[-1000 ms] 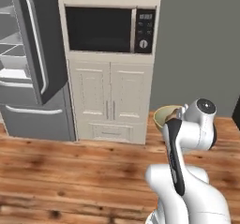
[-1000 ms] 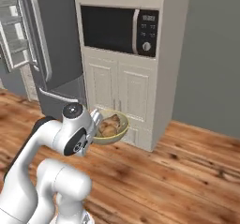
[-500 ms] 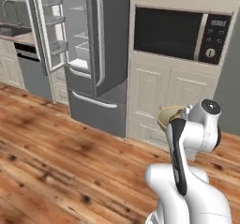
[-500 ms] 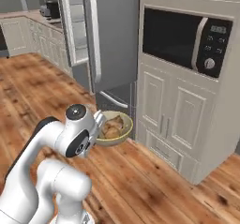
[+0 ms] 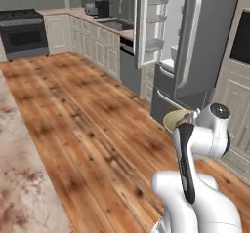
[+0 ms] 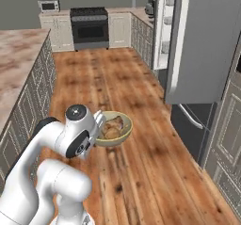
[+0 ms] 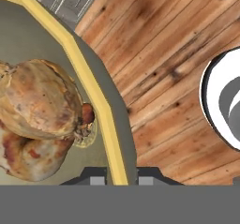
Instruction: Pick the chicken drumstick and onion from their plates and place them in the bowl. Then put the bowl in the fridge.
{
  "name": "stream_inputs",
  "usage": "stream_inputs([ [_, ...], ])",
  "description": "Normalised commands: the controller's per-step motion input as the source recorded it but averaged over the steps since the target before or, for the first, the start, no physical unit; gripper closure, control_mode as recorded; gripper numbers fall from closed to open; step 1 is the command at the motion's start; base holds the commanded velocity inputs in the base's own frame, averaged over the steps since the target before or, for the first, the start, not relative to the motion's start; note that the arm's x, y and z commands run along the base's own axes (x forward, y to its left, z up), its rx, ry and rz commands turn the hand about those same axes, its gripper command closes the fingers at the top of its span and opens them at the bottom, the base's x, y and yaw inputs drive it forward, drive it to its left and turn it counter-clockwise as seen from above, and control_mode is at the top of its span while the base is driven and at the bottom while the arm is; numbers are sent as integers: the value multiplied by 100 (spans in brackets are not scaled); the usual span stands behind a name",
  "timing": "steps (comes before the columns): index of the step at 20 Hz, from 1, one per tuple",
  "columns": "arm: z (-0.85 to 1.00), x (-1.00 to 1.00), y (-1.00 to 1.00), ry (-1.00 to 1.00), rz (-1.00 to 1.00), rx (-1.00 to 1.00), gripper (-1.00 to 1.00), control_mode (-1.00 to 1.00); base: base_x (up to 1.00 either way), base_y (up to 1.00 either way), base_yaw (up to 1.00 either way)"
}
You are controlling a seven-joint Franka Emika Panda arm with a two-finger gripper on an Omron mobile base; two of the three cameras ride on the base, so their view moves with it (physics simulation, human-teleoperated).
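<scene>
Wood plank floor (image 5: 93,125); black stove (image 6: 89,27) at far wall; small microwave (image 6: 49,5) on tabletop (image 6: 19,45); cream cabinets (image 5: 105,49).

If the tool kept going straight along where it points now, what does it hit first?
The tool is shut on the bowl rim and points down. Past the rim, the first thing in line looks like the wood floor; depth is unclear.

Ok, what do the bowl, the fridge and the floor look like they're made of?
The bowl: probably glazed ceramic or hard plastic, judging by its smooth olive-tan wall and pale yellow rim.
The fridge: looks like brushed steel, plain grey doors with long curved handles.
The floor: wood planks, warm brown with dark grain and plank seams, slightly glossy.
</scene>
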Motion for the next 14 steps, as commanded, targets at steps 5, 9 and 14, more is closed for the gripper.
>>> stream_inputs([
  [5,0,0,0,0,0,0,100,100,88,6,25],
  [9,0,0,0,0,0,0,100,100,94,0,8],
  [14,0,0,0,0,0,0,100,100,94,0,8],
])
